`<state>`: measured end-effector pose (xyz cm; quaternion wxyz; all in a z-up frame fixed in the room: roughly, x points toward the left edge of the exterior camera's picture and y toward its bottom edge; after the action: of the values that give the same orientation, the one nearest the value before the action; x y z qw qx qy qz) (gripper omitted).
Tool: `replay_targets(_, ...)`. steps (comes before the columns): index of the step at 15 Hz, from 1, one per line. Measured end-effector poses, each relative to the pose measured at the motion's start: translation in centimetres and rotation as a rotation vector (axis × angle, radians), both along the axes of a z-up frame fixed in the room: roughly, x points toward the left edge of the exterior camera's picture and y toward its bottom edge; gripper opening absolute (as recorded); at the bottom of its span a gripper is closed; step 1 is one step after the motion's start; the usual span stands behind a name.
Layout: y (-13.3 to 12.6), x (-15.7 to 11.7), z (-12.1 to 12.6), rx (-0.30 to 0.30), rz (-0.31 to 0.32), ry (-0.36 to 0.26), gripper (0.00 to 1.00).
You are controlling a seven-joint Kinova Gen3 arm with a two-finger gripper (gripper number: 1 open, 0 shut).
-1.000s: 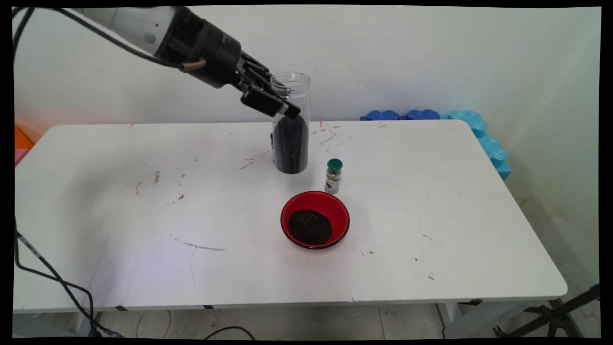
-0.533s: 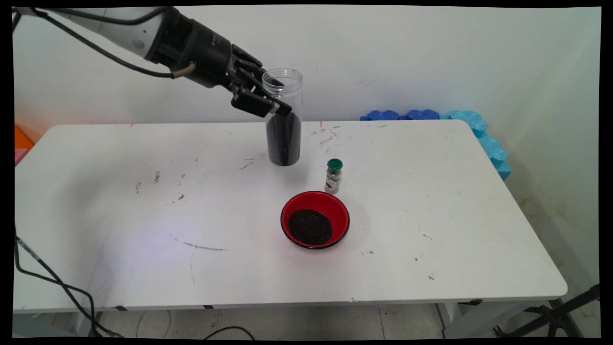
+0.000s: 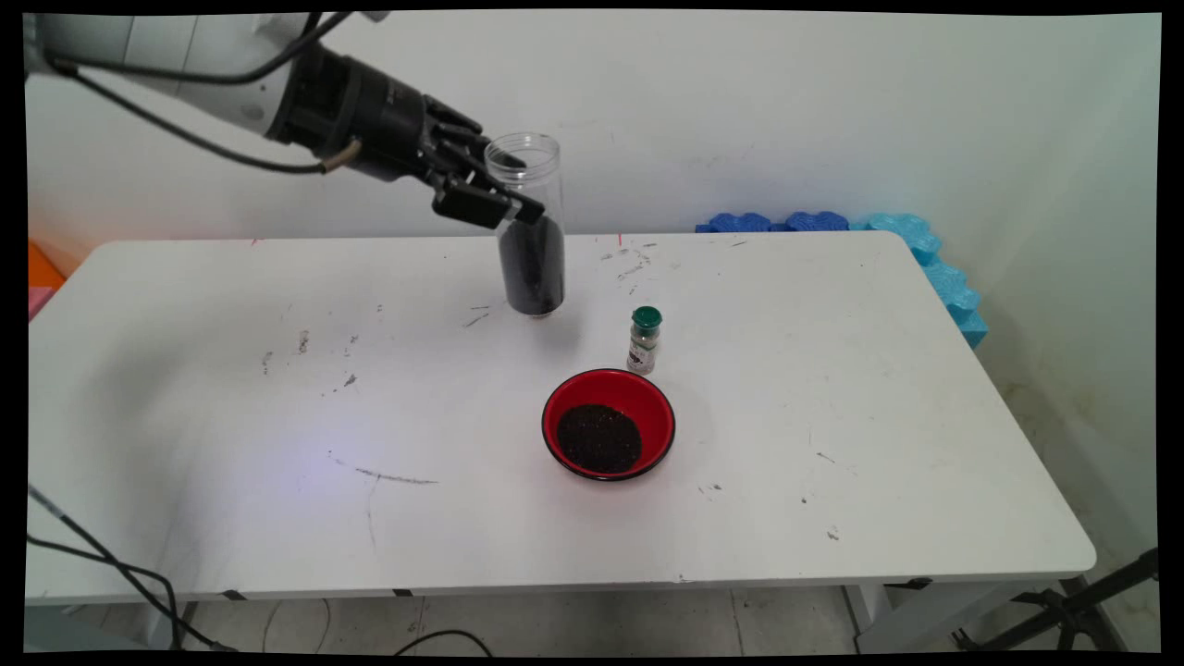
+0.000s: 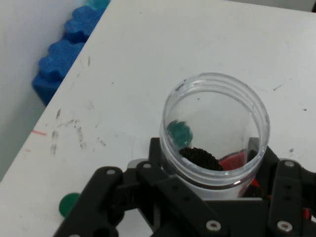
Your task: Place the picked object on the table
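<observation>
My gripper [image 3: 504, 199] is shut on a tall clear jar [image 3: 529, 231] about half full of dark grains, near the table's back middle. The jar has no lid and leans slightly; its base is well above the table [image 3: 231, 370]. In the hand view the jar's open mouth [image 4: 215, 128] fills the middle, clamped between the black fingers [image 4: 163, 185]. A red bowl [image 3: 608, 424] holding dark grains sits in front and to the right of the jar. A small green-capped bottle [image 3: 645, 340] stands upright behind the bowl.
Blue foam pieces [image 3: 832, 222] lie at the table's back right corner, seen also in the hand view as blue foam [image 4: 64, 54]. A second green-capped bottle stands on the table beside the hand. Black cables hang at the left.
The gripper has carried the jar to the left and toward the back of the table, away from the small bottle and bowl. Bowl and bottle have not moved.
</observation>
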<state>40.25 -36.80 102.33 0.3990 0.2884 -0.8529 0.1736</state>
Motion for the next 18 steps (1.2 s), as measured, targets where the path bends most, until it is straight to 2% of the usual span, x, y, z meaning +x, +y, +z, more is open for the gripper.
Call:
replay_targets(8,2.2,3.3,-6.6,-0.002,0.125,0.037,0.00)
replay_targets(18,3.3,4.1,-14.6,0.018,0.161,0.040,0.00)
